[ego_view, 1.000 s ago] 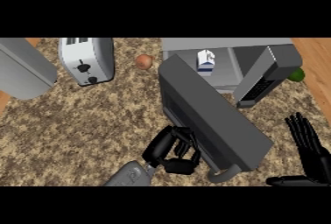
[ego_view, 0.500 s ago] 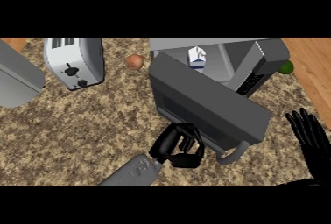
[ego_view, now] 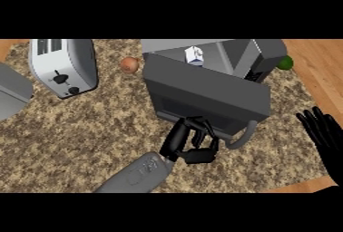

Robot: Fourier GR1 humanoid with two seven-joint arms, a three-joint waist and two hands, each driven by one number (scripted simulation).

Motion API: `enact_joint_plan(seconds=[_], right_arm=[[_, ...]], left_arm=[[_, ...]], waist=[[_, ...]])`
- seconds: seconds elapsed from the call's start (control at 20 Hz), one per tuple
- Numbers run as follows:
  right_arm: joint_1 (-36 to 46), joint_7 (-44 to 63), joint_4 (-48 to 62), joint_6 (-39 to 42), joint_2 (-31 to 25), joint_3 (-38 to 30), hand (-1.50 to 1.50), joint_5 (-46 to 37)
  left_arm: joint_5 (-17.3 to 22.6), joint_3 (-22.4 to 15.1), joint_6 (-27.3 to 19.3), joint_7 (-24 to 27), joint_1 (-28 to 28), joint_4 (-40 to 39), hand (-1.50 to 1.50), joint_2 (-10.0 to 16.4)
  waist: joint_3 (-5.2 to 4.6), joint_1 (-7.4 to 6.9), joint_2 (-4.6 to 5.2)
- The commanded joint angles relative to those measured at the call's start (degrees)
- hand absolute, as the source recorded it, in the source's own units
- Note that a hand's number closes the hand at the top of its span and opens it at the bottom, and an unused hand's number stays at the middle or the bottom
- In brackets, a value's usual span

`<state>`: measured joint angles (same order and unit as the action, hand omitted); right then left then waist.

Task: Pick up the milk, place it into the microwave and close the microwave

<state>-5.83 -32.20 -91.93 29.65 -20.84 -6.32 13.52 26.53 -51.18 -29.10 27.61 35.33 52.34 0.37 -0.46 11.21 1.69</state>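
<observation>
The milk carton [ego_view: 194, 55], white with a blue label, stands upright inside the grey microwave [ego_view: 241, 50] at the back. The microwave's dark door [ego_view: 208, 93] hangs partly open, swung out over the counter, with its curved handle [ego_view: 242, 139] at the near right corner. My left hand [ego_view: 189, 141] reaches in from the bottom middle, its fingers laid against the door's near edge just left of the handle and curled round nothing. At the right edge my right hand [ego_view: 324, 134] rests open, fingers up, apart from the microwave.
A silver toaster [ego_view: 64, 67] lies at the back left, with a brown onion [ego_view: 129, 65] between it and the microwave. A green lime [ego_view: 286, 62] sits right of the microwave. A grey appliance [ego_view: 12, 90] shows at the left edge. The counter's wooden edge [ego_view: 315, 68] runs along the right.
The door has swung further towards the microwave's opening, and my left hand has followed it up and to the right. My right hand has barely moved.
</observation>
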Motion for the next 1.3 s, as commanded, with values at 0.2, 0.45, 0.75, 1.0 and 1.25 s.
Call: enact_joint_plan(seconds=[0.2,0.45,0.75,1.0,1.25], right_arm=[[2.36,2.58,-3.42,2.25,-4.04,-1.60,-1.50,2.59],[5.34,4.28,-3.76,2.52,-5.59,-3.48,-1.50,5.73],[9.72,2.56,-7.74,-2.29,-13.63,-9.83,1.50,-3.90],[12.07,1.64,-7.59,-3.71,-14.76,-10.72,1.50,-5.83],[13.88,2.19,-7.28,-5.00,-15.55,-10.81,1.50,-7.58]], left_arm=[[8.54,3.53,-9.60,1.80,6.42,-0.47,1.50,-0.36],[12.13,3.58,-12.69,0.75,10.20,-3.27,-1.50,-0.37],[16.68,5.56,-16.30,-0.92,12.76,-5.80,-1.50,-0.37],[20.39,7.01,-17.42,1.34,14.01,-4.69,-1.50,-0.38],[23.12,7.11,-17.96,3.01,14.29,-5.54,-1.50,-0.38]], waist=[[0.01,2.40,0.62],[0.11,3.54,1.40],[-0.05,6.05,1.67],[0.06,5.57,2.58],[0.11,4.84,3.17]])
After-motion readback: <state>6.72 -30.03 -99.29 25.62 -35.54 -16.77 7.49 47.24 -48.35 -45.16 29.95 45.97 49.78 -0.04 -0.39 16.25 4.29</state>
